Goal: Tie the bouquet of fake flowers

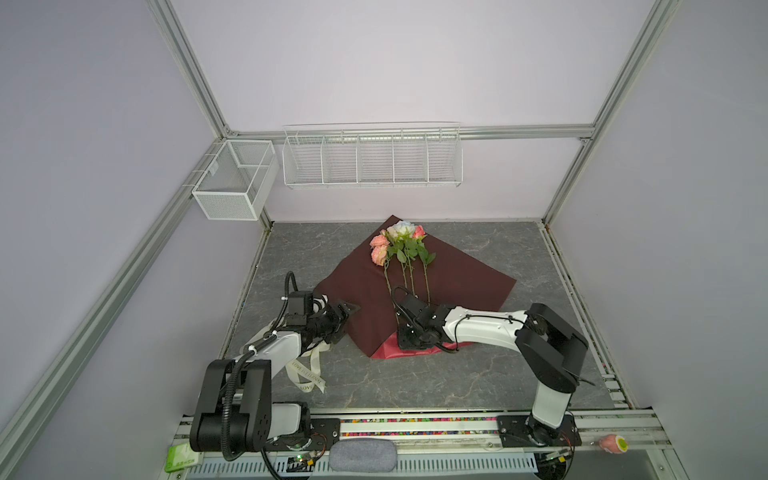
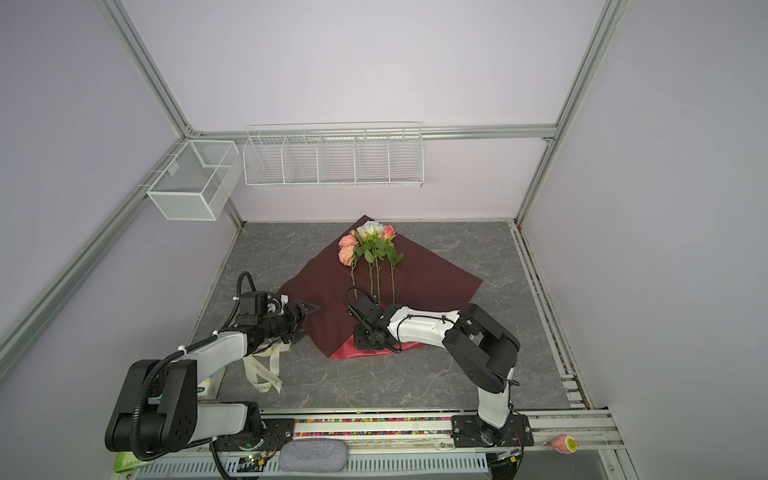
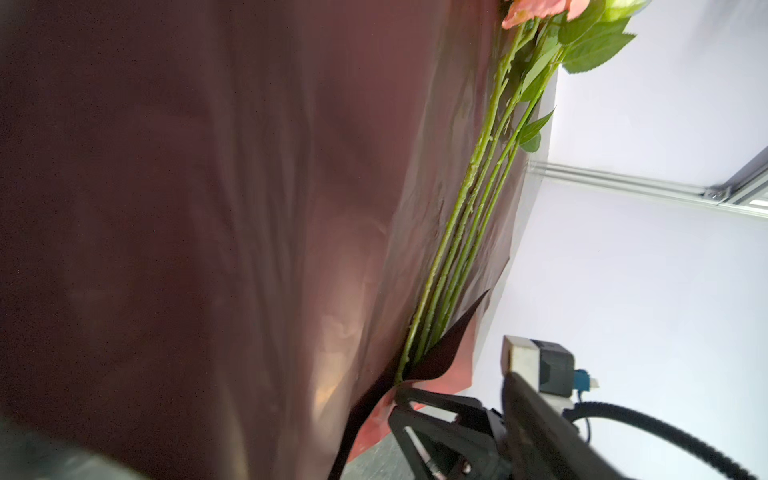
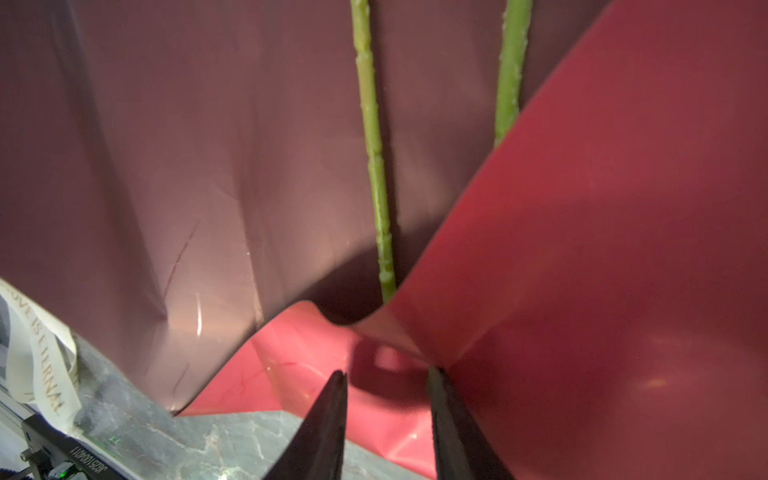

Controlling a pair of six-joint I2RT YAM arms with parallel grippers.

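Note:
The bouquet of fake flowers [image 1: 401, 245] [image 2: 368, 245] lies unbundled on a spread sheet of dark red wrapping paper [image 1: 465, 282], blooms toward the back wall. Its green stems [image 3: 469, 216] [image 4: 376, 166] run toward the front. My left gripper [image 1: 349, 311] [image 2: 309, 309] is at the sheet's left corner; paper fills most of the left wrist view, and my right gripper shows at its lower right. My right gripper [image 1: 405, 338] [image 2: 361, 340] [image 4: 386, 374] is open at the stem ends, over the near corner, which is folded up and shows its bright red underside [image 1: 415, 351].
A cream lettered ribbon [image 1: 307, 372] [image 2: 264, 370] [image 4: 45, 365] lies loose on the grey table under the left arm. White wire baskets [image 1: 232, 183] [image 1: 372, 160] hang on the walls. A green packet [image 1: 180, 457], grey pad [image 1: 363, 455] and pink object [image 1: 613, 444] sit along the front rail.

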